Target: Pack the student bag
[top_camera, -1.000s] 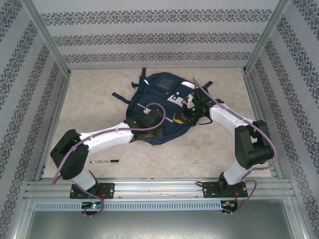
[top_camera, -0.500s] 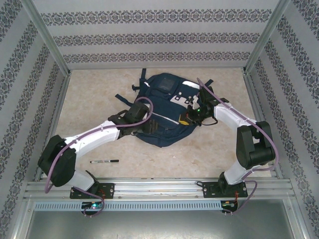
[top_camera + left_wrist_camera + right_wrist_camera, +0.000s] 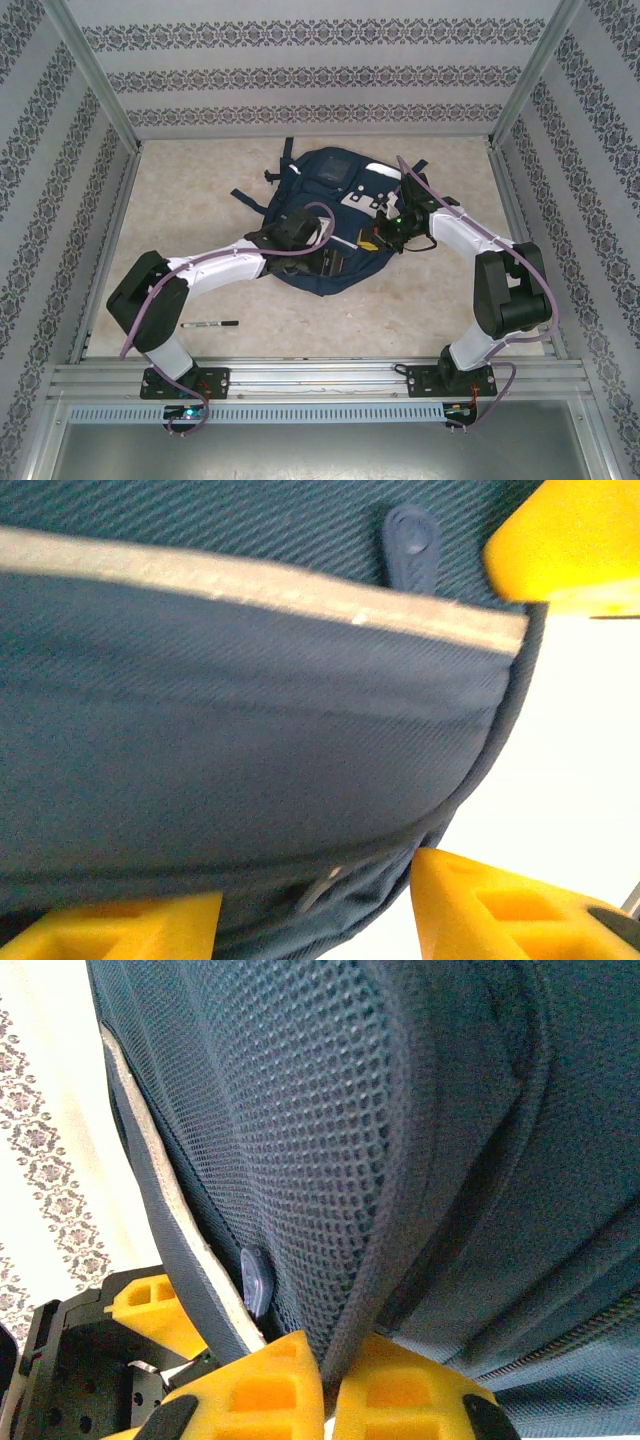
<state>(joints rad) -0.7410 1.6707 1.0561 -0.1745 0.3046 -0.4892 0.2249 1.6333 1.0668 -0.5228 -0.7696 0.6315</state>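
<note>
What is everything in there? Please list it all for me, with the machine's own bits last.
bag: one, navy with white patches, lying mid-table
pen: one, black, near-left on the table, apart from the bag
table: one, beige speckled, under everything
walls: three, white with dark patterned stripes, at the left, back and right
rail: one, silver metal, along the near edge
left arm: one, white and black with a purple cable, reaching to the bag's near-left side
right arm: one, same colours, reaching to the bag's right side
left jaws: one pair, yellow pads, open, bag fabric between them
right jaws: one pair, yellow pads, shut on a fold of the bag
</note>
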